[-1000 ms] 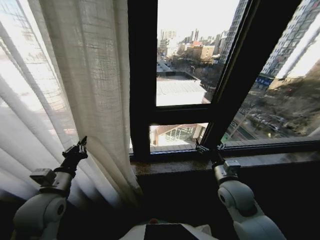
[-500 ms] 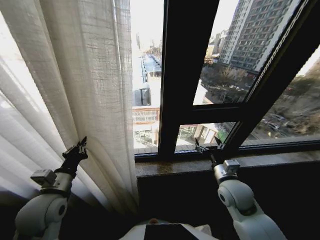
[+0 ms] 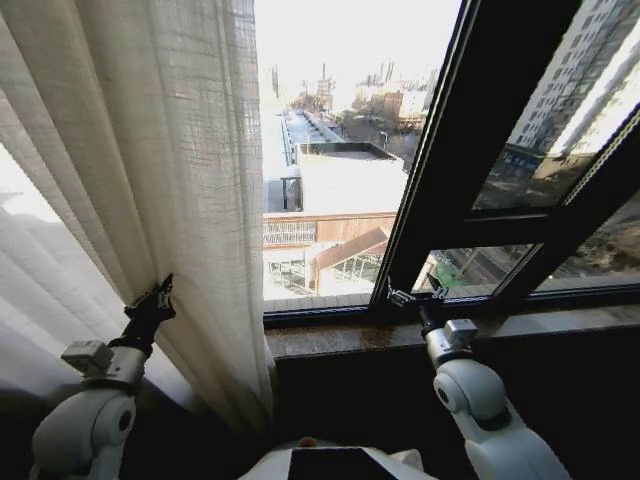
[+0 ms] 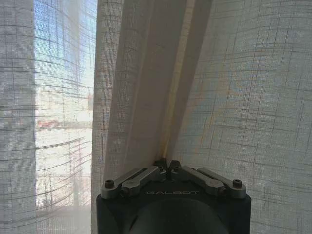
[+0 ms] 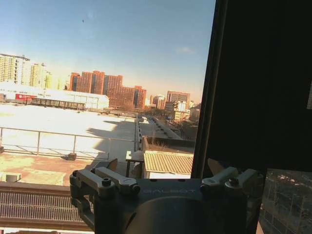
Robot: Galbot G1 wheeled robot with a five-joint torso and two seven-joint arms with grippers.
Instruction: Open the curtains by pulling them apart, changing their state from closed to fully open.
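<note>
My left end effector (image 3: 157, 292) is clenched on a fold of the curtains (image 3: 170, 150), which hang vertically at ten o'clock; right end effector (image 3: 415, 296), released, waits at the windowsill (image 3: 540, 322).

One curtain panel (image 3: 180, 150) hangs in the head view, bunched into several vertical pleats at the robot's left. Two robot arms reach forward, each carrying one end effector: the left end effector (image 3: 158, 296) against the fabric and the right end effector (image 3: 417, 296) at the window sill (image 3: 330, 336). One black window frame (image 3: 470, 150) divides the glass into four visible panes.
</note>
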